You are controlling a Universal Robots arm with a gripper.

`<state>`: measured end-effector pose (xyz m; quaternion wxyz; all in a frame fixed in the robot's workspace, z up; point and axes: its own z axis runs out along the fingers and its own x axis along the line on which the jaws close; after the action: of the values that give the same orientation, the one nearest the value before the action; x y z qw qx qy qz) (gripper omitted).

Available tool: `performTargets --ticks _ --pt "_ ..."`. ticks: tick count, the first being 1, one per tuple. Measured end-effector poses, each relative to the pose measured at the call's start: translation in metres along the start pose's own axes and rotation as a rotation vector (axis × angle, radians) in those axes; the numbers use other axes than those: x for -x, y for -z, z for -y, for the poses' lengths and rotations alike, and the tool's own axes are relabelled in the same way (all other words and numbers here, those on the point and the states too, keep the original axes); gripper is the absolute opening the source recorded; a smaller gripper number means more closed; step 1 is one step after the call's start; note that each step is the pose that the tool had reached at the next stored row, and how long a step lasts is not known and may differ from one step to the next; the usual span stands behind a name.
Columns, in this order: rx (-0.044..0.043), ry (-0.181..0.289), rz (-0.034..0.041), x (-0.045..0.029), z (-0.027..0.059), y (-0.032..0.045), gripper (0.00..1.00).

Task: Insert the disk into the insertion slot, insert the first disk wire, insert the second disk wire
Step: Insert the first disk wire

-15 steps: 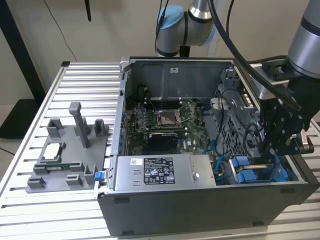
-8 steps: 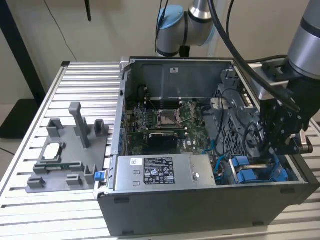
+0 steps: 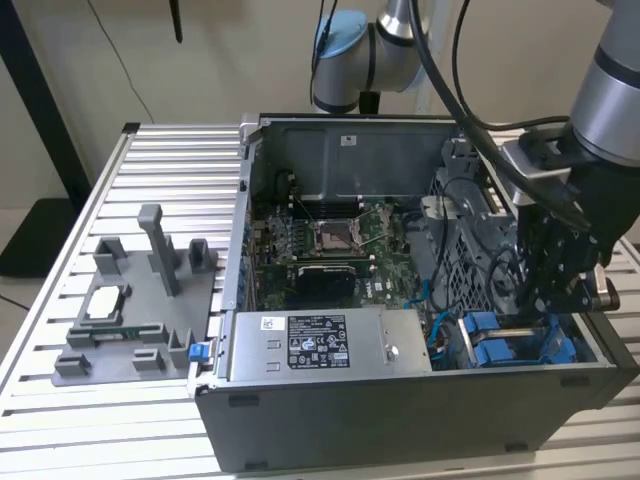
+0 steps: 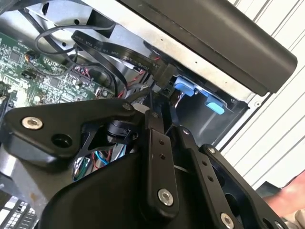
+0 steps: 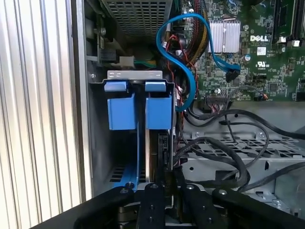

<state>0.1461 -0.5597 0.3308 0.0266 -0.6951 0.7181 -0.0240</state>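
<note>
While the exterior view puts the gripper [image 3: 555, 300] inside the computer case [image 3: 400, 420], the first wrist view shows the disk [image 5: 158, 112] seated in the insertion slot [image 5: 97, 143]. In the second wrist view its jaws pinch a black wire connector [image 4: 162, 75].

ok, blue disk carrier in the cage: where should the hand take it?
Probably by its two blue tabs at the exposed end, pinched across their outer faces, coming straight in from the open side of the insertion slot. They stand side by side, proud of the cage, while the rest sits sunk between its walls. Mind the blue cable looping close beside one tab.
</note>
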Motion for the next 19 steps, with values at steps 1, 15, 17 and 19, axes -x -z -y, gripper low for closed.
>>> performTargets --ticks 1,15,17,19 --pt "0.0 -0.002 0.0005 0.0 -0.0001 -0.0018 0.0" --pt "0.0001 -0.003 0.002 0.0002 0.0021 0.0305 1.0" --pt "0.0001 -0.003 0.0021 0.0002 0.0025 0.0363 1.0" --pt "0.0001 -0.003 0.0021 0.0004 0.0027 0.0394 1.0"
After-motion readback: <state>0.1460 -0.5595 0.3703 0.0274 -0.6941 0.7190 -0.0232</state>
